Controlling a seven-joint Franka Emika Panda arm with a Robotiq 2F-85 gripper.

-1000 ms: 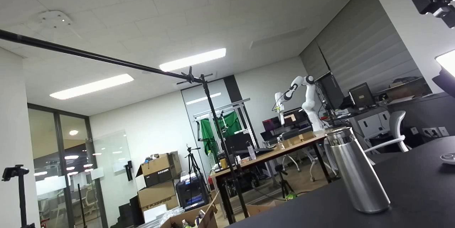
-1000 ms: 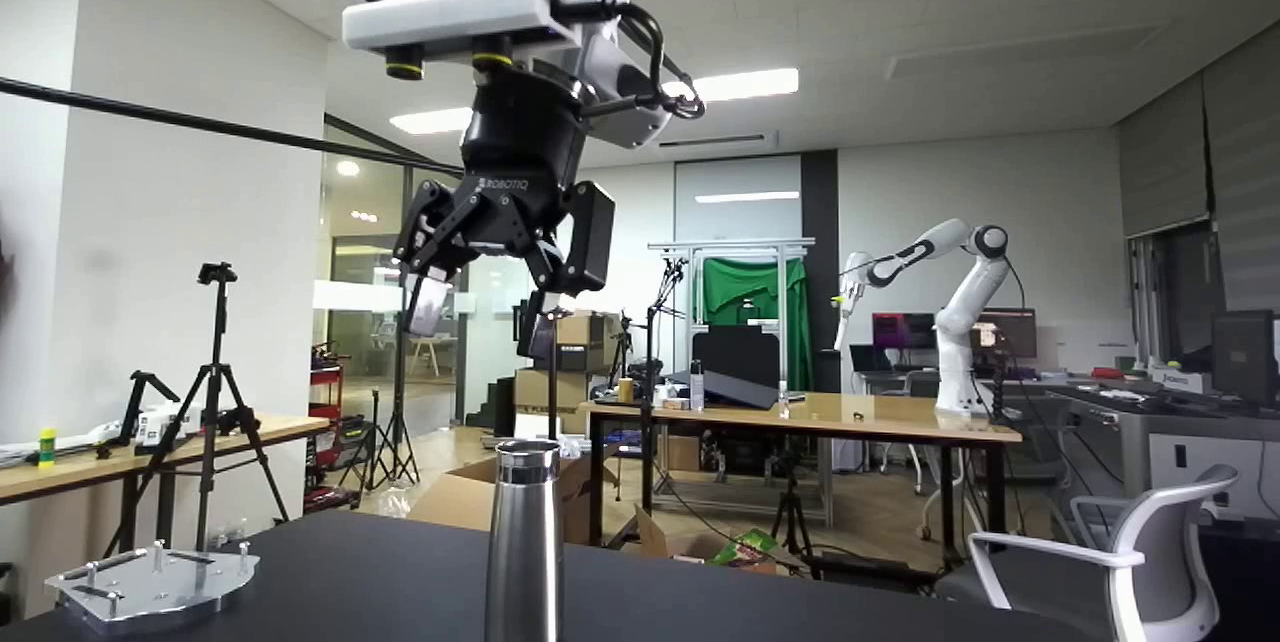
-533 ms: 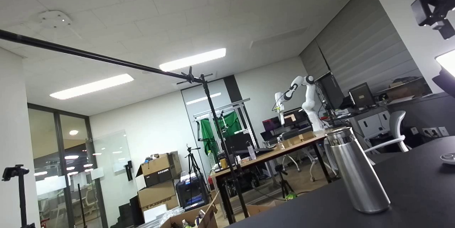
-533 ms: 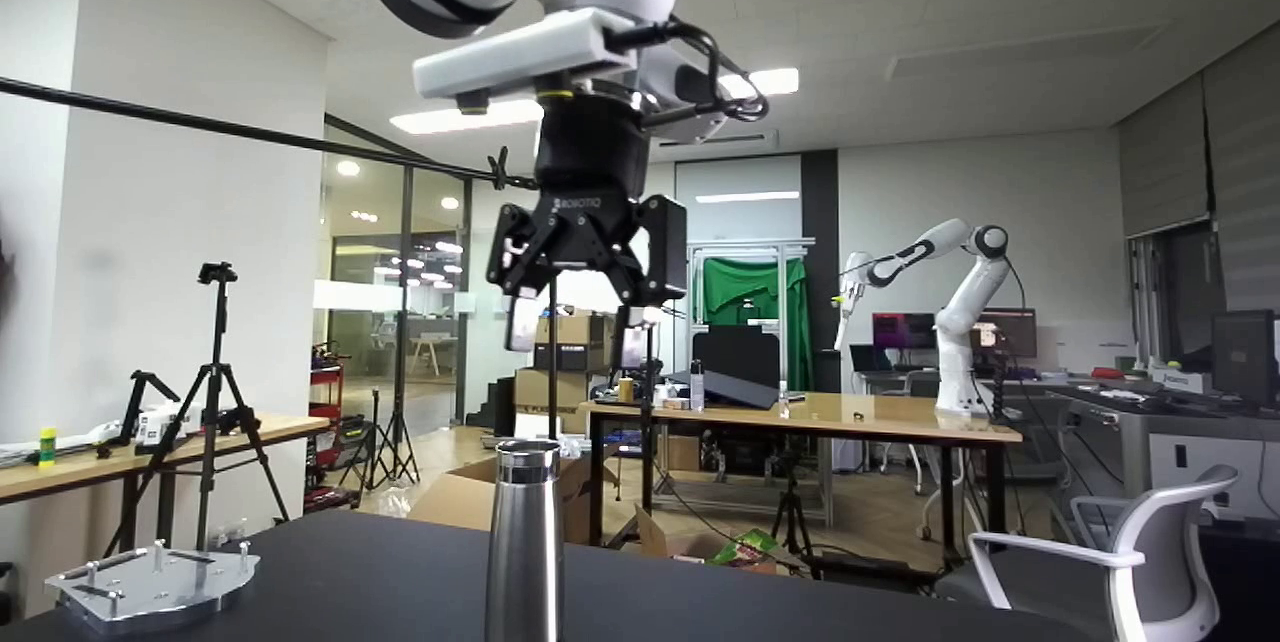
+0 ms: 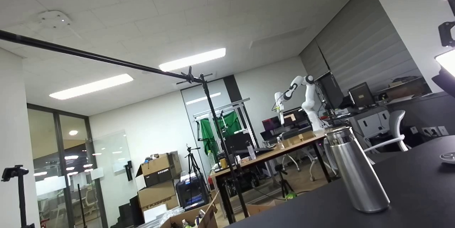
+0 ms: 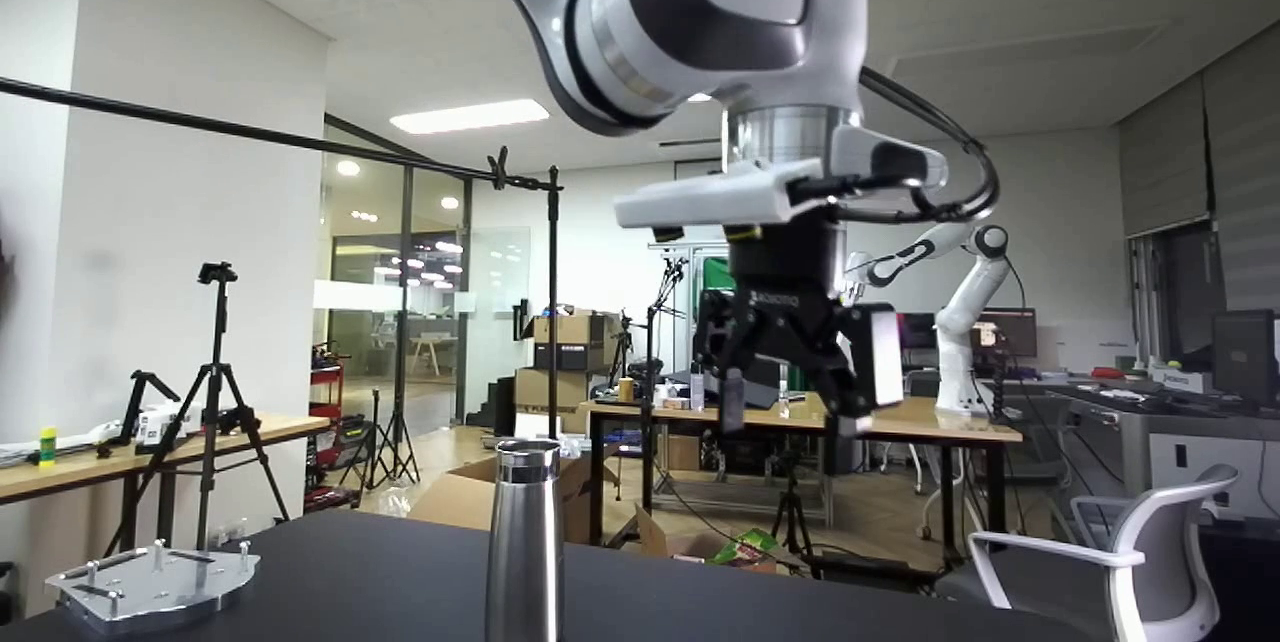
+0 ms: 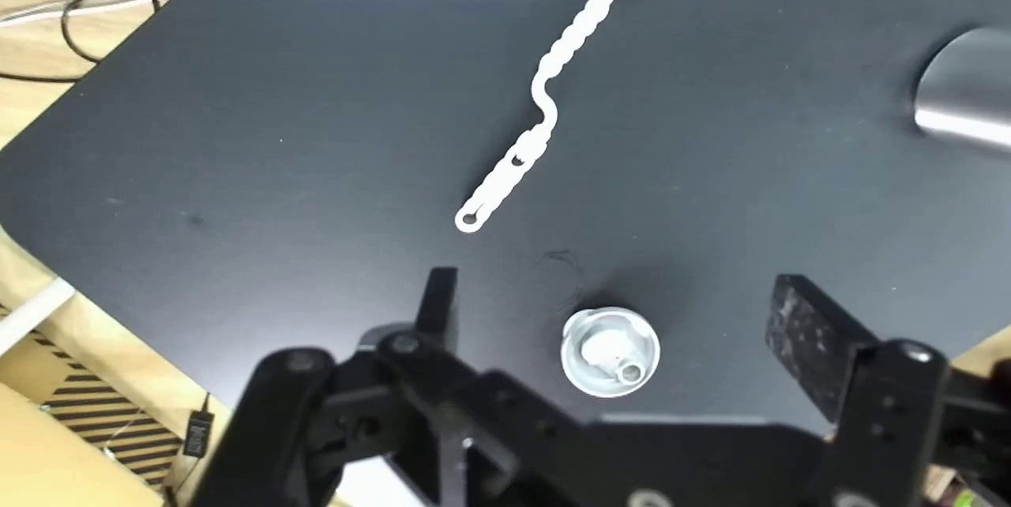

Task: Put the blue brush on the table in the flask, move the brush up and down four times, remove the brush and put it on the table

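Your jaws: spread, gripping nothing. Blue brush lies on counter, upper centre of wrist view, apart from flask at right edge. Likely nothing done yet; you probably have grasp, insertion, four strokes, removal, set-down left.

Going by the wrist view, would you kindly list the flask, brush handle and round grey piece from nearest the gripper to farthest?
1. Round grey piece: lower centre, framed by the gripper.
2. Brush handle: upper middle.
3. Flask: right edge.
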